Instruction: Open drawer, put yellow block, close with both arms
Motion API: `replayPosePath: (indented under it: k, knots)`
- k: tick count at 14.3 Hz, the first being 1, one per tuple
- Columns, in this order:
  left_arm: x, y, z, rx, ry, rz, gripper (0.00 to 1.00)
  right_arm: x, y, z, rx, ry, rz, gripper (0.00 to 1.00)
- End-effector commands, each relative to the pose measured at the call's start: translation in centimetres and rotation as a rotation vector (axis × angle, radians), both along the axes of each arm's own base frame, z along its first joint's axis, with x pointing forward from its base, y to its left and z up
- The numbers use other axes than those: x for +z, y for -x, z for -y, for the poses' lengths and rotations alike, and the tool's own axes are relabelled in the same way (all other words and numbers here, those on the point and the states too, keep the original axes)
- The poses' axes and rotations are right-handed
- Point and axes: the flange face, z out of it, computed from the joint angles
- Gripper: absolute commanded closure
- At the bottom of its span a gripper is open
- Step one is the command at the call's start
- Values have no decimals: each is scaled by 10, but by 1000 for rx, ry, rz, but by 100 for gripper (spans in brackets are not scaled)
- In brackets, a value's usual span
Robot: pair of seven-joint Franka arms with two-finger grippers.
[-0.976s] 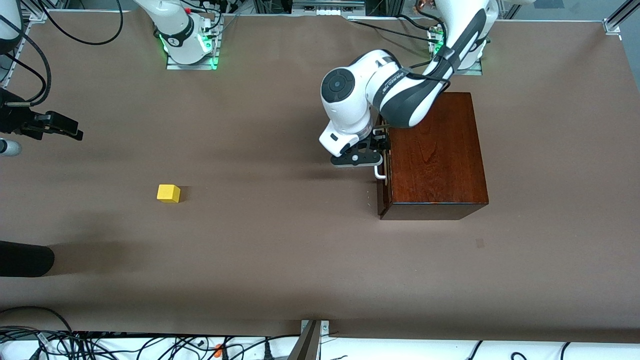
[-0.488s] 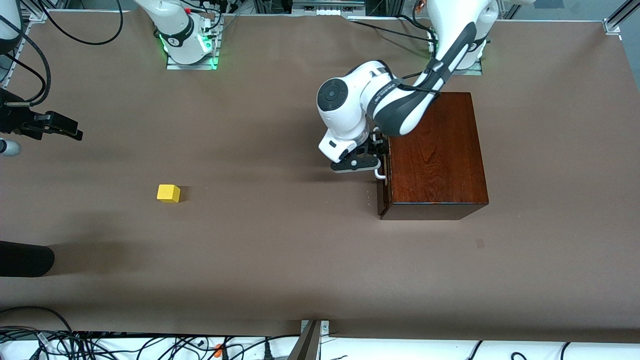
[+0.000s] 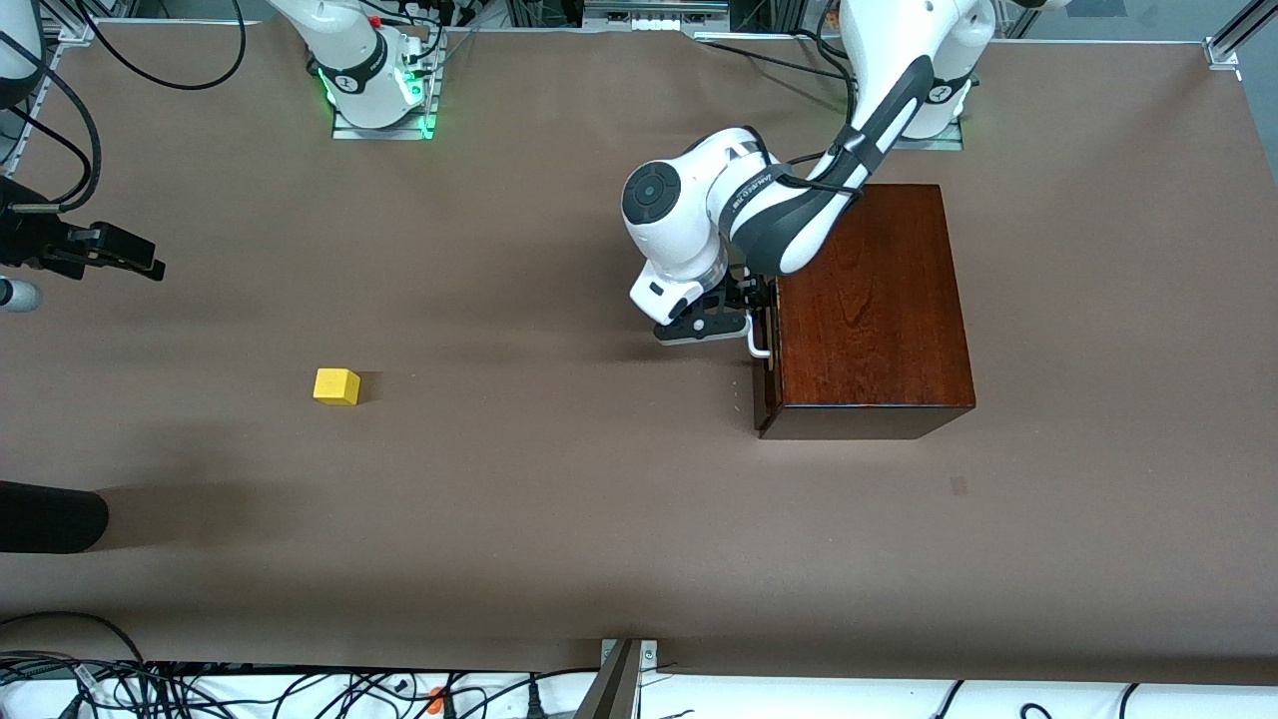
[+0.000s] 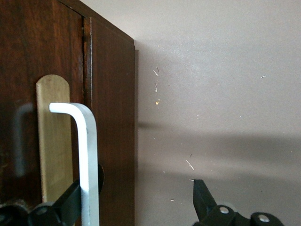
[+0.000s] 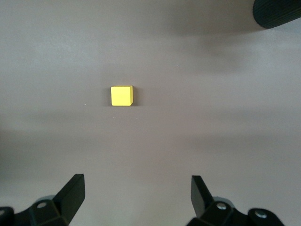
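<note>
The reddish-brown wooden box stands toward the left arm's end of the table. Its drawer's dark front sits flush with the box, and the white bar handle shows on it. My left gripper is at that handle and open. In the left wrist view the handle crosses in front of one finger, while the other finger hangs over bare table. The yellow block lies toward the right arm's end. My right gripper hangs high over it, open and empty, with the block seen between its fingers.
A black rounded object juts in at the right arm's end, nearer the front camera than the block. Cables run along the table's front edge. Brown tabletop stretches between the block and the box.
The left arm's elbow and wrist have shifted slightly toward the right arm's end, with the gripper staying at the handle. The drawer, block and right arm have not moved.
</note>
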Motion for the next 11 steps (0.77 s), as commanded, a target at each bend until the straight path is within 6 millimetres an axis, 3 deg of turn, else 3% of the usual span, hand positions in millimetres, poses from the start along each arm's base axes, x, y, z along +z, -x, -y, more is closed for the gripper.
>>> replayPosePath:
  k: [1,7,11]
  knots:
    - [-10,0,6,-10,-2,22,0,4,-4,3,-12,-11,8,0]
    - [-12,-3,8,-9,5,28,0,4,-4,3,-12,-11,8,0]
    - [-8,2,22,-13,38,40,0,4,-4,3,-12,-10,8,0]
